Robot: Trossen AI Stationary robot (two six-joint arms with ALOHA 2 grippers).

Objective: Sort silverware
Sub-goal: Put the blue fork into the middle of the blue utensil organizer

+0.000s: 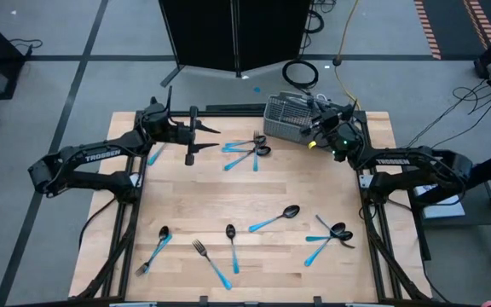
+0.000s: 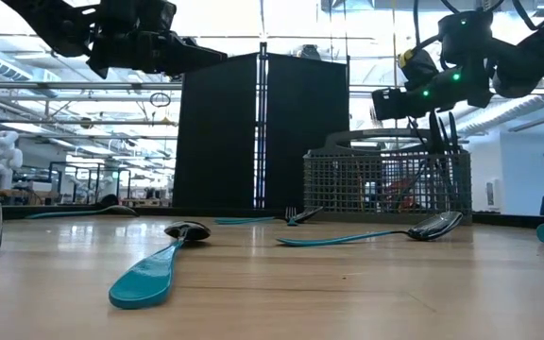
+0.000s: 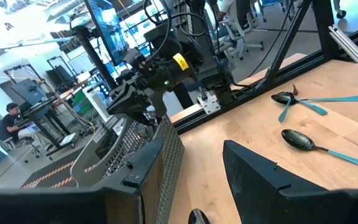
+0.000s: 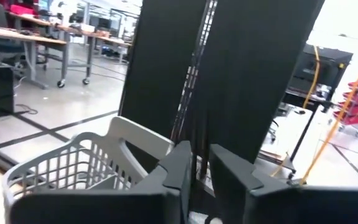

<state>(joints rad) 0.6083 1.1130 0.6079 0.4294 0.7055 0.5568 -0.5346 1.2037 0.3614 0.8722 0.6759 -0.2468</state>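
**Right arm at the basket, most of the table unsorted**

Right gripper (image 1: pixel 320 126) jaws stand a narrow gap apart over the right end of the wire-mesh basket (image 1: pixel 286 119) at the far edge; I see dark utensil shafts hanging below it in the low view, but I cannot tell whether the fingers are clamped on one. Left gripper (image 1: pixel 205 139) hangs with its jaws well apart above the far left of the table (image 1: pixel 271 183), holding nothing.

My read: this is a drop into the basket. To do it well I would keep the wrist centred over one compartment, part the fingers fully, then lift straight up so nothing snags the mesh.

Silverware is scattered: a cluster (image 1: pixel 250 152) just left of the basket, a spoon (image 1: pixel 275 217) mid-table, three near right, and a fork (image 1: pixel 210 260) with two spoons near left.
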